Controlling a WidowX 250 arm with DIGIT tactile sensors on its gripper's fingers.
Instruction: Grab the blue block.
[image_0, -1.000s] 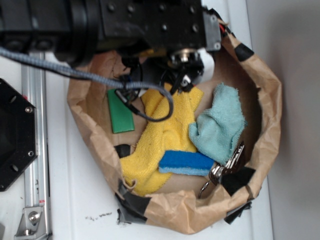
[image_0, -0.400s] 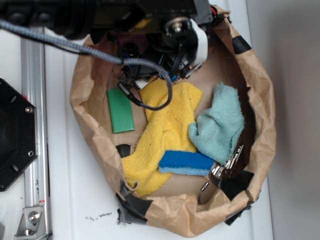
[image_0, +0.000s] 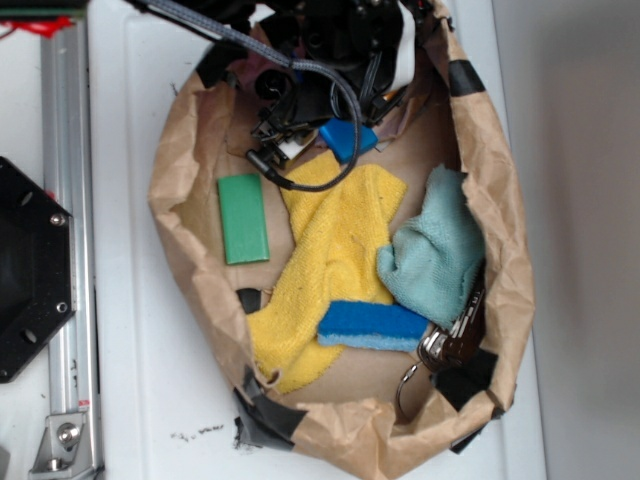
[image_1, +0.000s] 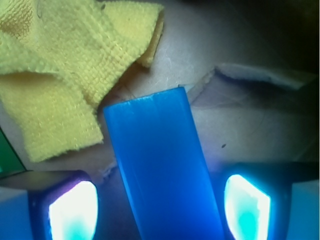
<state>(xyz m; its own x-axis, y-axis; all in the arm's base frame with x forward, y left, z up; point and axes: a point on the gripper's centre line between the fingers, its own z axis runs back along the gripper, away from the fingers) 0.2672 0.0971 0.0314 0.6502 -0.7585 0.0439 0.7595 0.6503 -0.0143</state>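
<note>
Straddling the blue block (image_1: 162, 170), the gripper (image_1: 160, 207) stands spread; gaps flank both edges.

Your black robot arm (image_0: 330, 25) reaches in from the desk's far edge, cables trailing beneath the wrist. The gripper (image_1: 160, 207) points downward. Its two glowing pale-blue finger pads (image_1: 74, 210) stand apart, one on either side of the smooth bright-blue rectangular block (image_1: 162, 170), with gaps visible.
</note>
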